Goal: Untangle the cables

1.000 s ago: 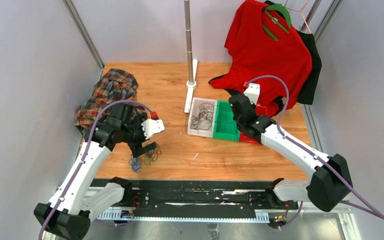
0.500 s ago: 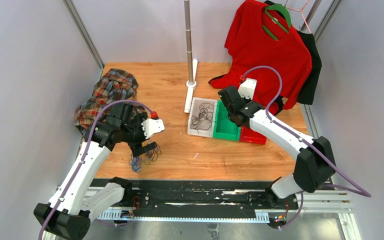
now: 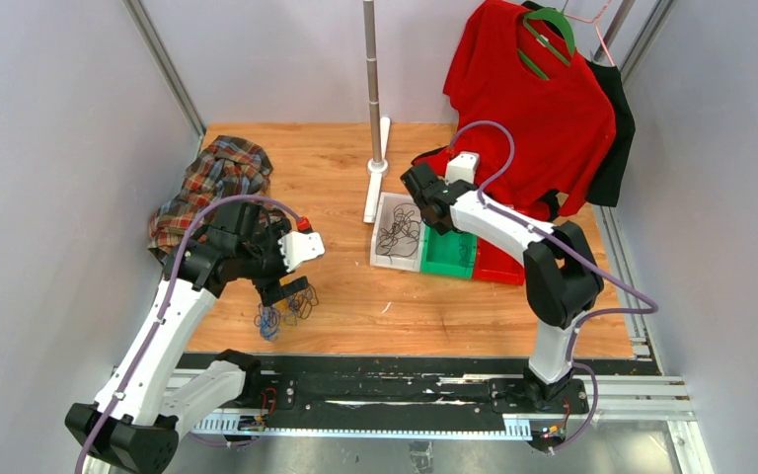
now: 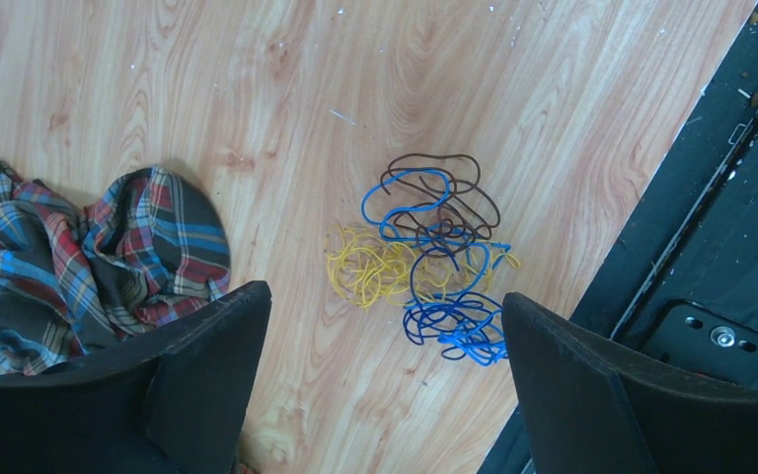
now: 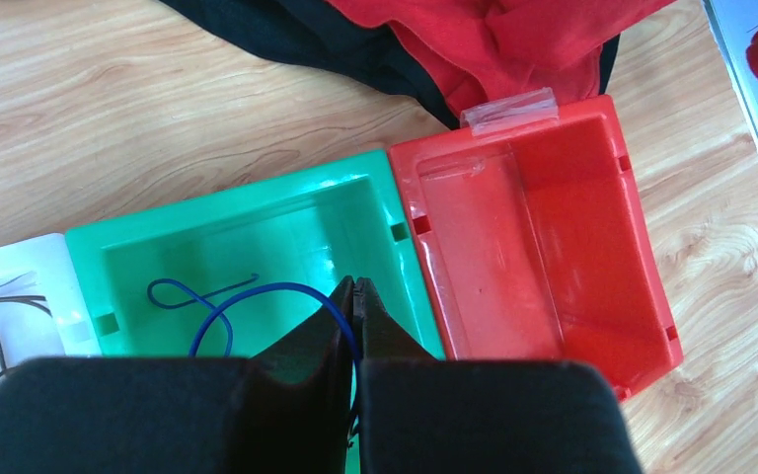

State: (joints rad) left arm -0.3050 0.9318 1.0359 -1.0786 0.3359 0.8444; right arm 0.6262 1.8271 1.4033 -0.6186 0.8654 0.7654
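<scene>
While the left claw (image 4: 385, 301) hangs released, its two fingers spread wide with nothing between them, we see the wad of cables (image 4: 424, 262) lying on the surface (image 3: 336, 158) straight beneath the gap, apart from both fingers. In it we count three colours: blue loops, a yellow-orange nest and dark strands, all twisted together. Just to one side of the left finger lies a crumpled plaid shirt (image 4: 59, 267).

The right claw (image 5: 355, 286) is clenched, fingers pressed flat together, above the green bin (image 5: 227, 202). One blue cable (image 5: 207, 301) lies in that bin and arcs up to the fingertips; whether it is pinched there we cannot tell.

We count three containers side by side: a white tray (image 3: 380, 222) holding black cables (image 3: 400, 232), the green bin, and a red bin (image 5: 592, 247).

The surface is pale wood, walled by plain grey panels. A metal pole (image 3: 372, 69) stands at the back, and a red shirt (image 3: 523, 89) on a green hanger (image 3: 553, 30) droops onto the far right corner over a black garment (image 3: 617, 128).
</scene>
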